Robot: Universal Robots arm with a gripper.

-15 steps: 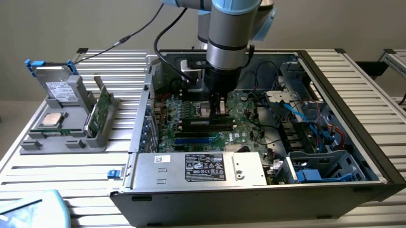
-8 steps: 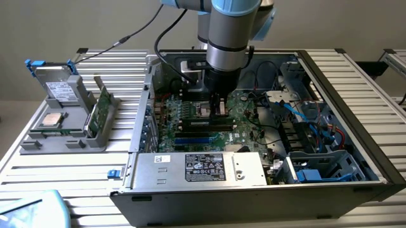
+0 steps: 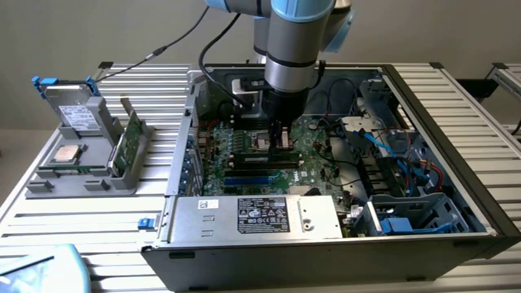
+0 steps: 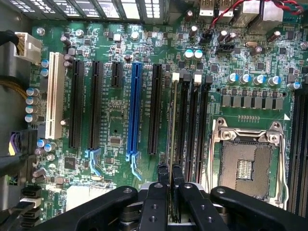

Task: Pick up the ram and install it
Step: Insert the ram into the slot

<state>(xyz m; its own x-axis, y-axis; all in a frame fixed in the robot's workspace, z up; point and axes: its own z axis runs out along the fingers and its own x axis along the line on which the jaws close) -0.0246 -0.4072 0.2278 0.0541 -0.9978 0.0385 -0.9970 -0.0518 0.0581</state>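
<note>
Ram [image 4: 171, 130] edge-on inside the gripper [image 4: 170, 183]

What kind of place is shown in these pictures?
Probably a robotics lab bench for computer assembly: a robot arm reaches into an open computer case on a slatted metal table, with a grey holder of spare parts beside it.

Exterior view: looking down at a slant from high and fairly far, taking in the tabletop [image 3: 73, 220] and the whole open case [image 3: 326, 262].
Wrist view: looking straight down past the gripper [image 4: 171, 169], close over the motherboard [image 4: 115, 120].
Both are sharing the motherboard's slots [image 4: 136, 110].
</note>
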